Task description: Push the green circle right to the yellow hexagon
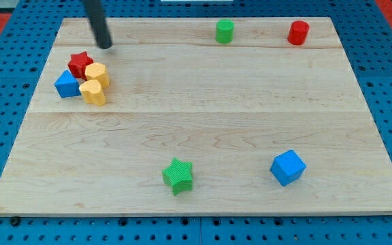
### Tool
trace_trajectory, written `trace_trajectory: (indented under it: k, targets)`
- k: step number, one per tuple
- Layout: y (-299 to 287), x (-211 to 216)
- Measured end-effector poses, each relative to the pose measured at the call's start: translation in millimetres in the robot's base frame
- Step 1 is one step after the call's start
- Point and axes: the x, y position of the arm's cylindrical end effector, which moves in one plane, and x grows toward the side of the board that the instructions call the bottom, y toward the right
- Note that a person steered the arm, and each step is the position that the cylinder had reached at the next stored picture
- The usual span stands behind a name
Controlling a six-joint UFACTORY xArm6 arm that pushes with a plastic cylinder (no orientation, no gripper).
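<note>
The green circle (224,31) stands near the view's top edge, right of centre. The yellow hexagon (97,73) sits at the view's left in a tight cluster with a red star (80,64), a blue block (66,84) and a second yellow block (93,92). My tip (105,45) rests on the board at the view's upper left, just above and right of the red star and far left of the green circle. It touches no block.
A red cylinder (298,33) stands at the view's top right. A green star (178,175) lies near the view's bottom centre. A blue cube (288,167) lies at the bottom right. The wooden board (203,116) lies on a blue pegboard.
</note>
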Motion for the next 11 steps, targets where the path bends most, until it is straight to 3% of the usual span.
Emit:
trace_trajectory:
  k: [3,4,6,9,11]
  targets:
    - [186,-70]
    - [227,-47]
    - [235,14]
    - [117,41]
    - [124,67]
